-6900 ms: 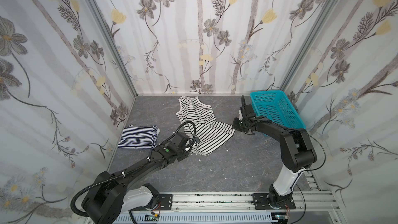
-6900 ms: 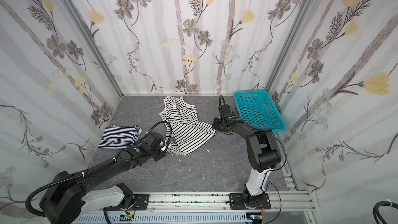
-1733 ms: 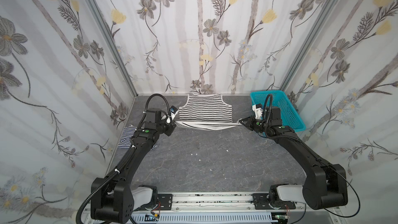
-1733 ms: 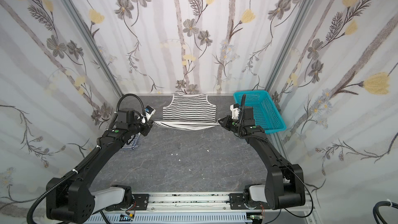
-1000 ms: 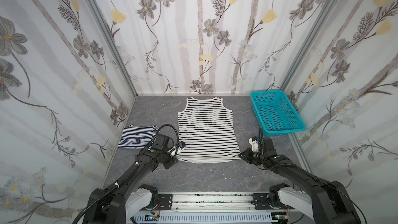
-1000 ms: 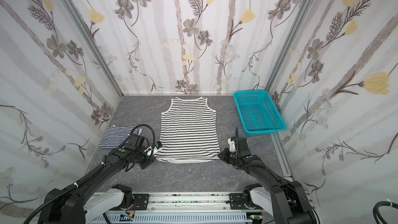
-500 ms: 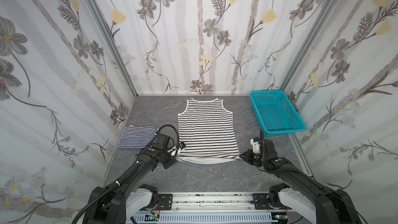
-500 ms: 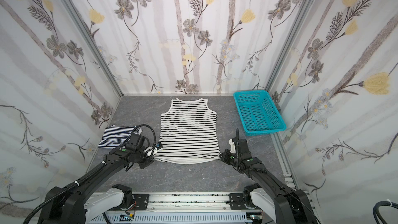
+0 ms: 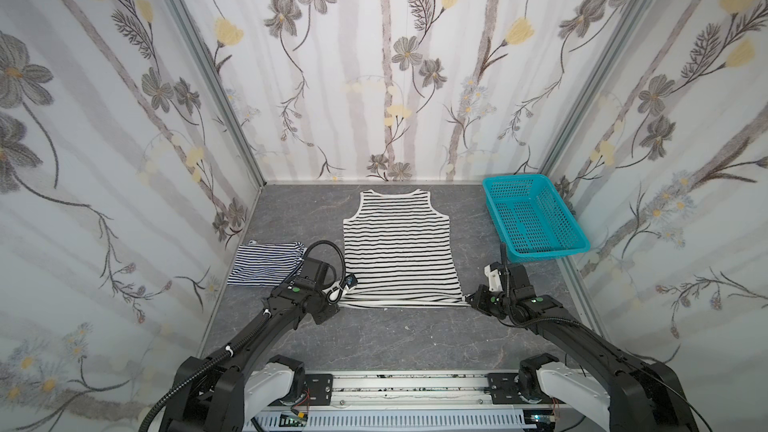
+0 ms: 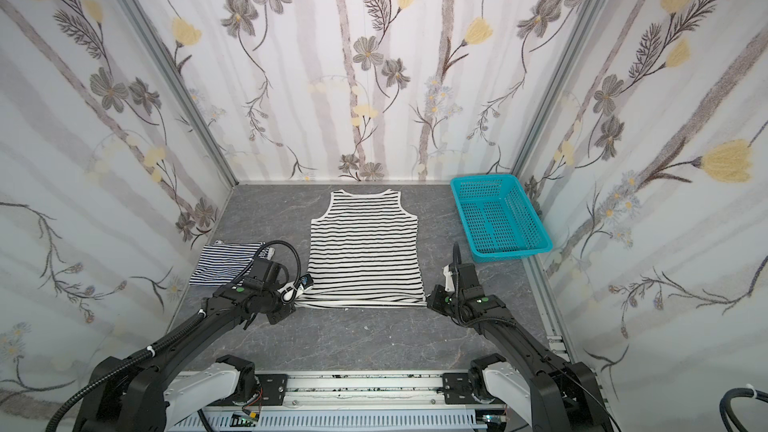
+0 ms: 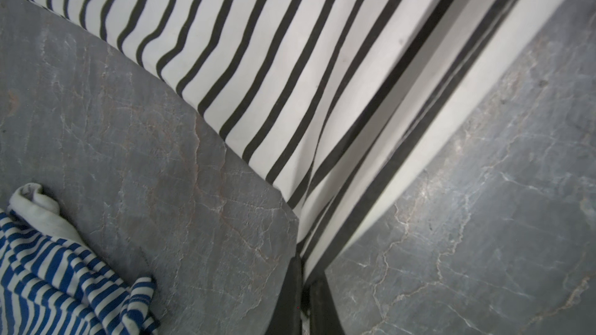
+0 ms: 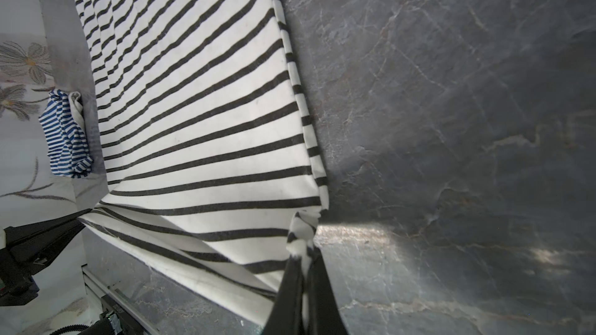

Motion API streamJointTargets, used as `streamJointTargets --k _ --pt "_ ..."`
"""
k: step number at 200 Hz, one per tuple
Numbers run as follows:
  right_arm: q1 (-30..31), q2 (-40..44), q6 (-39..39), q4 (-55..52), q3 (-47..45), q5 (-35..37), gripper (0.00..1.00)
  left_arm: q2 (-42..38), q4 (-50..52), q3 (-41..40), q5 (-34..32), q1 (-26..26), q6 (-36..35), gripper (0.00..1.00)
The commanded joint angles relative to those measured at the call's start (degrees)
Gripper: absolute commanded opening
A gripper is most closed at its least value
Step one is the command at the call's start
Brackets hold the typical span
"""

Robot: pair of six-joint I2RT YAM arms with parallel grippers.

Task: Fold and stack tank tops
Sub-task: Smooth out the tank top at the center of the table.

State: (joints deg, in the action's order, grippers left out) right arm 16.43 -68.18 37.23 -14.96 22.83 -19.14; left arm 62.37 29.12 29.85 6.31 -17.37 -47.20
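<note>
Both top views: wide-striped tank top (image 9: 399, 251) flat mid-table, neckline far, hem near. Left gripper (image 9: 340, 303) clamped on near-left hem corner, right gripper (image 9: 468, 297) clamped on near-right corner. Fine-striped tank top (image 9: 266, 263) folded at left. Turquoise basket (image 9: 536, 218) far right.
Left wrist: jaws pinch hem corner above grey table (image 11: 129, 156).
Right wrist: jaws pinch bunched hem corner.

R hand (image 12: 304, 261) on wide-stripe top (image 12: 200, 117) corner
</note>
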Motion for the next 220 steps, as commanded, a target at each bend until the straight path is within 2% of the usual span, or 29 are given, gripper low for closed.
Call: streamJointTargets --k 1,82,119,135,152,183,204,220 --pt "0.0 -0.1 -1.2 -1.2 -0.2 4.8 0.00 -0.5 0.9 -0.6 -4.1 0.1 -1.6 0.00" --pt "2.8 -0.2 -1.2 -3.1 -0.7 7.5 0.00 -2.7 3.1 -3.2 -4.6 -4.2 -1.4 0.08" --pt "4.7 -0.9 0.1 -2.2 -0.7 9.0 0.04 -2.8 3.2 -3.3 -5.2 -5.4 -0.4 0.10" --pt "4.8 -1.2 0.4 -2.0 -0.6 9.7 0.09 -3.1 3.4 -3.3 -5.5 -5.9 0.3 0.19" --pt "5.0 -1.5 0.5 -2.6 -0.2 10.1 0.19 -3.7 4.3 -3.7 -6.3 -6.5 0.2 0.29" --pt "5.0 0.6 0.5 -6.2 1.2 12.9 0.28 -5.9 6.8 -3.7 -8.1 -6.7 -1.0 0.34" --pt "5.2 3.1 1.5 -9.1 2.8 15.5 0.30 -7.4 6.9 -2.1 -8.7 -6.7 -1.3 0.34" --pt "6.0 4.6 2.8 -9.0 3.8 15.9 0.31 -7.1 6.8 1.0 -6.8 -6.7 0.4 0.34"
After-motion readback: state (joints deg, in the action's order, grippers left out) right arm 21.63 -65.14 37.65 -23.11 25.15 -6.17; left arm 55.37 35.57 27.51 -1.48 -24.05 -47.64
